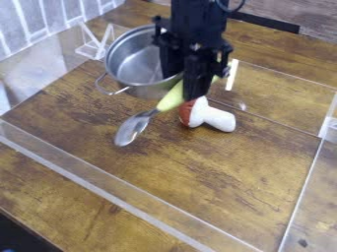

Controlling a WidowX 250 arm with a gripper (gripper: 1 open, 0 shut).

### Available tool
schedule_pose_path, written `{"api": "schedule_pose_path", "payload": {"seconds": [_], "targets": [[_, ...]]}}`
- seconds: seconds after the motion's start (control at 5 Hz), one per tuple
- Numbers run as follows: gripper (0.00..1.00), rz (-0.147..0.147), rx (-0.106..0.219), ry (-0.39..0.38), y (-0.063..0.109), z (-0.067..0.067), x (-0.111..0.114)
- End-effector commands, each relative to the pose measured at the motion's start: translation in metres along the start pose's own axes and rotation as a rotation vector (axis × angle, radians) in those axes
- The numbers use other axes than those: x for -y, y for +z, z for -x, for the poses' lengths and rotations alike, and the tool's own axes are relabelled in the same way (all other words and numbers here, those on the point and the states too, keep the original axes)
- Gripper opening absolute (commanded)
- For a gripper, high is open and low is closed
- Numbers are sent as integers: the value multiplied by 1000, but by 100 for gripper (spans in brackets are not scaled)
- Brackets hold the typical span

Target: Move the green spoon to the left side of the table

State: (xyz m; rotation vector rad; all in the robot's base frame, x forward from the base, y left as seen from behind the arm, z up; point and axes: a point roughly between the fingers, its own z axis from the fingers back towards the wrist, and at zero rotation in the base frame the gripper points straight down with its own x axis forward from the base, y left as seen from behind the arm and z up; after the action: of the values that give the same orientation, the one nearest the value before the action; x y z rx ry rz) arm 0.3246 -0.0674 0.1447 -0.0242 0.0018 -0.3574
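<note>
glossy metal spoon bowl (130, 129)

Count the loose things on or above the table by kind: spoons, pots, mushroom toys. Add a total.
Spoons: 1, the green-handled one at the end effector
Pots: 1, silver metal
Mushroom toys: 1, white with a red cap
Total: 3
</note>
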Motion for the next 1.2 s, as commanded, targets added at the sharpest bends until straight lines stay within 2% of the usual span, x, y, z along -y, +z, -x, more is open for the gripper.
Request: {"api": "schedule_pose_path", "payload": {"seconds": [0.0,0.2,0.4,0.8,1.0], "targets": [[0,0,79,21,11,-12,-4],[0,9,100,115,12,-16,-3],[0,8,100,197,6,-17,-3],[0,7,101,307,13,-3,-7],[0,10,101,284,12,-10,-9]]}}
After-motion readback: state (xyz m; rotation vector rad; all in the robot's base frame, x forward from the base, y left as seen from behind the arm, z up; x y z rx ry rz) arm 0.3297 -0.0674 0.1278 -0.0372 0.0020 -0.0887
